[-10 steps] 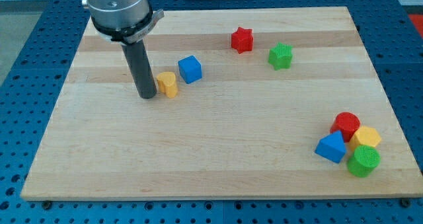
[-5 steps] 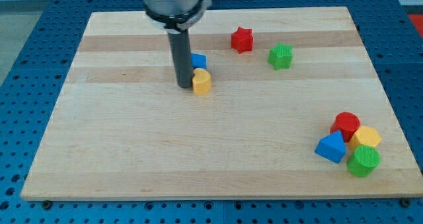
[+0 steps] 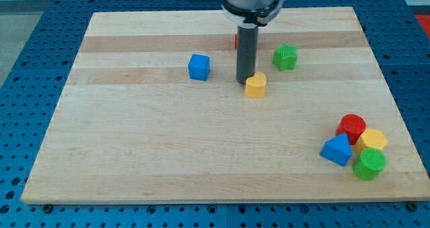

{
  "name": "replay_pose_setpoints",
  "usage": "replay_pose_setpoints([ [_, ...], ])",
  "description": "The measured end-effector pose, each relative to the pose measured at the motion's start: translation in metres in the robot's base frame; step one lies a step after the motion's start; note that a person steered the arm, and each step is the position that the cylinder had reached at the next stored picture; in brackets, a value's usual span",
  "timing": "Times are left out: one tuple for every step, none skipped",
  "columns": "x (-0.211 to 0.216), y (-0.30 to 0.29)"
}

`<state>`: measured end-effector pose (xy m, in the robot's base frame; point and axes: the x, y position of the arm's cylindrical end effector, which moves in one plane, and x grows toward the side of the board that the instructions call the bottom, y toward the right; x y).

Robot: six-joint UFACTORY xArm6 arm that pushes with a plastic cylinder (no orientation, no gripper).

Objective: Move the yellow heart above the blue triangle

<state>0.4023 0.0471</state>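
The yellow heart (image 3: pixel 255 85) sits a little above the bench's (image 3: pixel 134 161) middle, and my tip (image 3: pixel 244 83) rests against its 10 o'clock side, so a push from here would send it toward 4 o'clock, roughly where it needs to go. The blue triangle (image 3: pixel 336 149) lies well apart at about 4 o'clock from the heart, at the left of a tight cluster with a red cylinder (image 3: pixel 351 127), a yellow hexagon-like block (image 3: pixel 371 140) and a green cylinder (image 3: pixel 369 163). To do this step well, I judge the push should aim for the bare wood just at 12 o'clock of the triangle, stopping short of the red cylinder so the cluster is not disturbed; keeping the tip centred behind the heart should stop it slipping off sideways. The rod hangs upright from the arm's collar at the view's top and hides most of a red block (image 3: pixel 236 40) behind it. The end effector is a plain rod with nothing to open or close. A blue cube (image 3: pixel 198 66) lies at 9 o'clock of the tip, a green star (image 3: pixel 285 56) at 2 o'clock.
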Motion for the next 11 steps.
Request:
replay_pose_setpoints([
  [0.011,0.020],
  [0.031,0.036],
  [0.054,0.042],
  [0.068,0.042],
  [0.068,0.028],
  [0.078,0.019],
  [0.093,0.026],
  [0.098,0.037],
  [0.098,0.049],
  [0.098,0.062],
  [0.098,0.074],
])
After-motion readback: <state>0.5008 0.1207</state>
